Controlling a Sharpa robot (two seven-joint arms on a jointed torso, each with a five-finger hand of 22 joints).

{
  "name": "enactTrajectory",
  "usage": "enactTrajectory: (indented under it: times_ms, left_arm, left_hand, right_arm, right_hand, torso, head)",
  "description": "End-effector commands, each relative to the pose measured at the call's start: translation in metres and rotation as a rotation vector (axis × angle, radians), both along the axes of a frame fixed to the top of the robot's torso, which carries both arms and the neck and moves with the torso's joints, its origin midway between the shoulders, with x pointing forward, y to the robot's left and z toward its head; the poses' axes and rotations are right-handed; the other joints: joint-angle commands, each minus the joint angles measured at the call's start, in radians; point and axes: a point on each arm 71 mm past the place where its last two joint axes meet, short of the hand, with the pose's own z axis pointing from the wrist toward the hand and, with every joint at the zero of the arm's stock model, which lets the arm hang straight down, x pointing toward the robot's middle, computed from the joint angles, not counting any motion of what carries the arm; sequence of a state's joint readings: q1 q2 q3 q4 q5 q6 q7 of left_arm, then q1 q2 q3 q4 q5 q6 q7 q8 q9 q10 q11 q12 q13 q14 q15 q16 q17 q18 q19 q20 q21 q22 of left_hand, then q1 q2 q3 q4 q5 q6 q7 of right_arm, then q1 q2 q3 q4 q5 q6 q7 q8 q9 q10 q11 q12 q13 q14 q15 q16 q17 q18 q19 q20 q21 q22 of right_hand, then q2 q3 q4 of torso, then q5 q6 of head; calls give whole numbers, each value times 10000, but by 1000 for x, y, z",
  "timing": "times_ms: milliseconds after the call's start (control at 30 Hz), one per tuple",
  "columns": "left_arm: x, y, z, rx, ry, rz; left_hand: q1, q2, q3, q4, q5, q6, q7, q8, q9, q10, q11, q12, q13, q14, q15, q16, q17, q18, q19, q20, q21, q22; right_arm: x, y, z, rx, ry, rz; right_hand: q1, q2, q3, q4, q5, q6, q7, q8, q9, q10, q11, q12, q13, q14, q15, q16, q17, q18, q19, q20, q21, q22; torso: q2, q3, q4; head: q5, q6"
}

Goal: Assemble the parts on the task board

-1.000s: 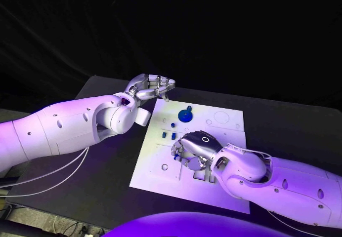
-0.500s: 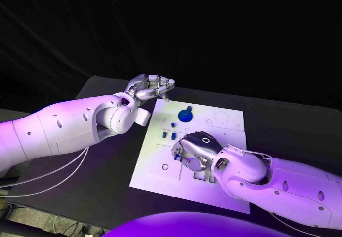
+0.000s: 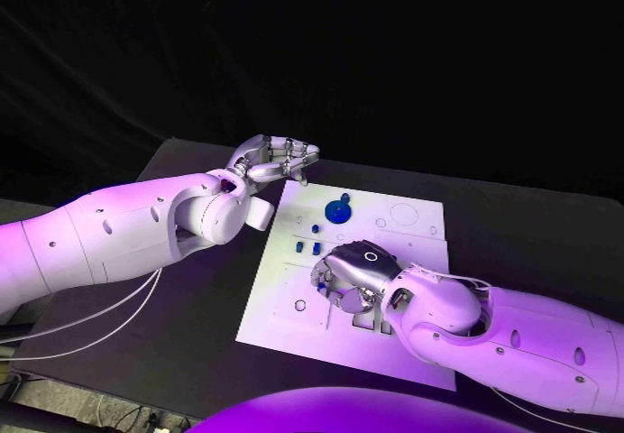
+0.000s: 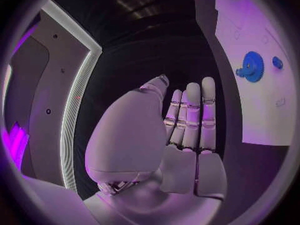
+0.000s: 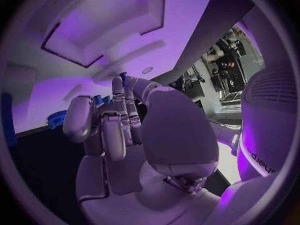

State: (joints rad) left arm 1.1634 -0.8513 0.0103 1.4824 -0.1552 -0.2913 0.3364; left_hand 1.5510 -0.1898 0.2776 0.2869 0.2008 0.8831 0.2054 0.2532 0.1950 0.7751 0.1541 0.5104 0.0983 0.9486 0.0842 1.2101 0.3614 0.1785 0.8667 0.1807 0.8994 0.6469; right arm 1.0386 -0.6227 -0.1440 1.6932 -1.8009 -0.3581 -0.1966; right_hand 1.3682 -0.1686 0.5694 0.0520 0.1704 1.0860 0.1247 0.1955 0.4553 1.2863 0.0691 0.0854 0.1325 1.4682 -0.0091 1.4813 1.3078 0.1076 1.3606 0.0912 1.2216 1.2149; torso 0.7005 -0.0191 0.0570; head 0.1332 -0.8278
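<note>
My right hand (image 3: 353, 272) hung fingers-down over the task board (image 3: 293, 316) at frame center, pinching a small blue part (image 5: 98, 100) that my wrist camera revealed, while farther up my left hand (image 3: 276, 160) hovered curled and empty beyond the blue gear (image 3: 338, 212).

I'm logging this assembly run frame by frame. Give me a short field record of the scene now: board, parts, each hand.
surface: black table
task board: white plate, mid-table
blue gear: on the board's far part, apart from both hands
small blue parts: on the board, between gear and right hand
left hand: raised beyond the board's far left corner, fingers partly curled, holding nothing
right hand: low over mid-board, fingers curled down; a small blue part shows at its fingertips, hold unclear
</note>
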Motion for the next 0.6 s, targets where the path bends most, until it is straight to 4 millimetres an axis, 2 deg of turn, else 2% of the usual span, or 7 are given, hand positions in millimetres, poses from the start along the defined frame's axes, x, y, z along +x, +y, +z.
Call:
enactTrajectory:
  times_ms: [33,200,467,600]
  left_arm:
    - [0,-2,1,-99,-6,-112]
    - [0,-2,1,-95,7,-116]
    - [0,-2,0,-87,26,-119]
    - [0,-2,0,-84,32,-119]
  left_hand:
    - [102,-10,59,-13,-6,-52,28,64,-15,-86,15,39,-17,-61,6,-41,-14,46,37,-4,-66,-17]
    - [102,-10,59,-13,-6,-52,28,64,-15,-86,15,39,-17,-61,6,-41,-14,46,37,-4,-66,-17]
    - [102,-10,59,-13,-6,-52,28,64,-15,-86,15,39,-17,-61,6,-41,-14,46,37,-4,-66,-17]
    - [102,-10,59,-13,-6,-52,28,64,-15,-86,15,39,-17,-61,6,-41,-14,46,37,-4,-66,-17]
  right_arm:
    - [-2,2,-6,-614,141,121]
    - [-1,2,-7,-699,124,45]
    - [0,-1,-5,-401,-65,-171]
    - [0,-3,-3,-164,-186,-293]
  right_hand:
    - [-138,2,-92,20,50,-64,59,22,25,-61,-55,-66,-13,656,-22,63,710,-150,-100,10,-85,-30]
    - [-343,-120,-141,93,73,-260,122,-77,5,-217,6,-157,-9,656,24,80,729,-127,-168,42,-206,-122]
    - [-704,-511,-195,247,162,-1073,487,-567,-193,-1142,353,-220,-130,647,312,126,751,-101,-248,276,-408,-244]
    - [-756,-612,-267,270,189,-1223,531,-674,-240,-1470,423,-184,-196,568,379,4,431,-133,-153,351,-271,-89]
  torso:
    - [-5,1,5]
    - [-2,1,4]
    - [-3,7,-5]
    - [-3,7,-7]
  head:
    - [-14,-6]
    - [-12,-11]
    - [-28,-4]
    - [-40,10]
